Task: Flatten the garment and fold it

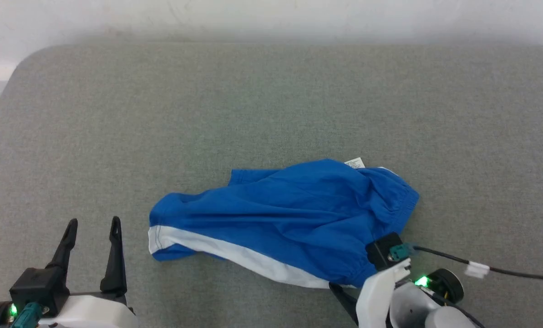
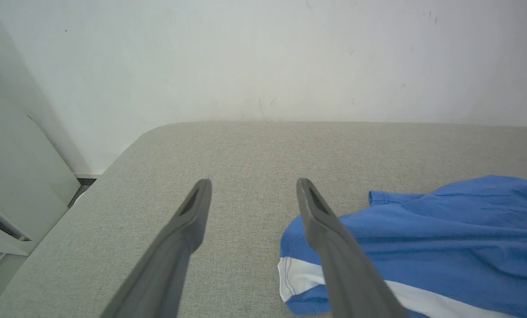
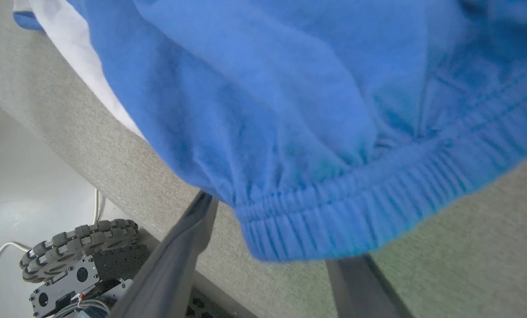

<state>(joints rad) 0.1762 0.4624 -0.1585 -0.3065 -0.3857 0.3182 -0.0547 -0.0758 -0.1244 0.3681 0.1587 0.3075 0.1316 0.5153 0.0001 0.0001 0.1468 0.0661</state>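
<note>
The garment (image 1: pixel 289 218), royal-blue shorts with a white stripe (image 1: pixel 235 253), lies crumpled on the grey padded table (image 1: pixel 271 105), waistband to the right and a small white label (image 1: pixel 355 162) at its far edge. My left gripper (image 1: pixel 93 223) stands open left of the leg hem, nothing between its fingers; in the left wrist view its right finger (image 2: pixel 334 247) overlaps the hem (image 2: pixel 290 274). My right gripper (image 3: pixel 272 229) is open at the near corner of the gathered waistband (image 3: pixel 356 207). One finger (image 3: pixel 188 238) is bare beside the fabric, and the other finger's tip is hidden under it.
The table's near edge (image 3: pixel 113 176) runs just below the right gripper, with the robot's wheeled base (image 3: pixel 77 251) and cables on the floor beneath. A black cable (image 1: pixel 480 269) trails right from the right wrist. A white wall (image 2: pixel 263 57) stands behind the table.
</note>
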